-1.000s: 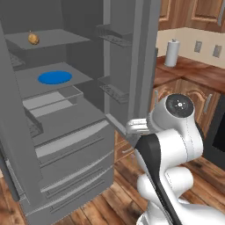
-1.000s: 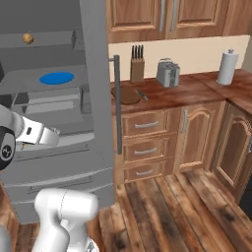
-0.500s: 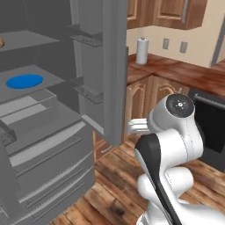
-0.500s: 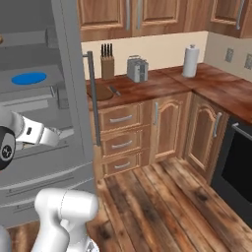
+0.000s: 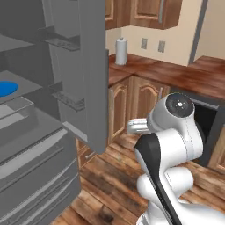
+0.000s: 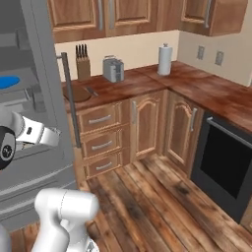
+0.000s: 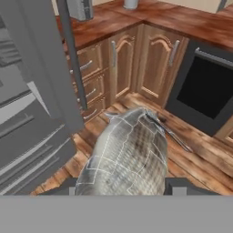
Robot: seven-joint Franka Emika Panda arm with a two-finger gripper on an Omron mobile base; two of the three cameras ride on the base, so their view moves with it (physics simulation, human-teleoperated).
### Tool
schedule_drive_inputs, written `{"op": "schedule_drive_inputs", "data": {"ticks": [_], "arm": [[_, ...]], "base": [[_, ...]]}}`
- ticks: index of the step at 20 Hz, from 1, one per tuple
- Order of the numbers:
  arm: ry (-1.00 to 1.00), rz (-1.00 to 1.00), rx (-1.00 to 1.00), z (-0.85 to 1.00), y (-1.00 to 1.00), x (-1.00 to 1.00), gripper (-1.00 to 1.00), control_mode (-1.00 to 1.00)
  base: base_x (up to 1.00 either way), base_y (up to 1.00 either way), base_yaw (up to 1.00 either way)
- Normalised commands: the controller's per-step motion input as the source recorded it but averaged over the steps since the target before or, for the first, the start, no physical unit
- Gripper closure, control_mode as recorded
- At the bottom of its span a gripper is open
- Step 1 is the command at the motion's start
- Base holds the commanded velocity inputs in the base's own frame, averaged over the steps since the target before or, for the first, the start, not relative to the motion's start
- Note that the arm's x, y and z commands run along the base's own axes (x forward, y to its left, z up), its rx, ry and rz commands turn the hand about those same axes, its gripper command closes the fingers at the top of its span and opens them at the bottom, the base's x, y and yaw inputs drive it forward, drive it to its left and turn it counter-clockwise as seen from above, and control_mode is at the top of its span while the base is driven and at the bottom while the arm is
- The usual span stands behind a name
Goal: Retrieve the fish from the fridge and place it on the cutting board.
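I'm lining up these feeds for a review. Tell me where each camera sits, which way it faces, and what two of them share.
Left base view: behind the arm on its left, facing the open fridge, corner counter and paper towel roll; the white arm fills the lower right.
Right base view: behind on its right, facing the fridge door handle, drawers, knife block, toaster and oven; arm at lower left.
Hand view: on the hand, looking down at the floor, cabinets and oven; the fish sits between the fingertips.
Shared: both base views show the paper towel roll and blue plate.

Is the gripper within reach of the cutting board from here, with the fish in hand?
Probably not yet. The gripper holds the fish low by the open fridge door, whose bar handle stands between it and the cutting board on the counter.
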Motion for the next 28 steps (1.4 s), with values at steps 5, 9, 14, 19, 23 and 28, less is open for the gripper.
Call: {"op": "schedule_drive_inputs", "data": {"ticks": [5,9,14,19,23,28], "arm": [[0.00,0.00,0.00,0.00,0.00,0.00,1.00,1.00],[0.00,0.00,0.00,0.00,0.00,0.00,1.00,1.00],[0.00,0.00,0.00,0.00,0.00,0.00,1.00,1.00],[0.00,0.00,0.00,0.00,0.00,0.00,1.00,1.00],[0.00,0.00,0.00,0.00,0.00,0.00,1.00,1.00],[0.00,0.00,0.00,0.00,0.00,0.00,1.00,1.00]], "base": [[-0.31,-0.31,-0.42],[-0.01,-0.52,-0.50],[0.00,-0.49,-0.51],[0.00,-0.34,-0.49],[0.00,-0.40,-0.45],[0.00,-0.35,-0.33]]}}
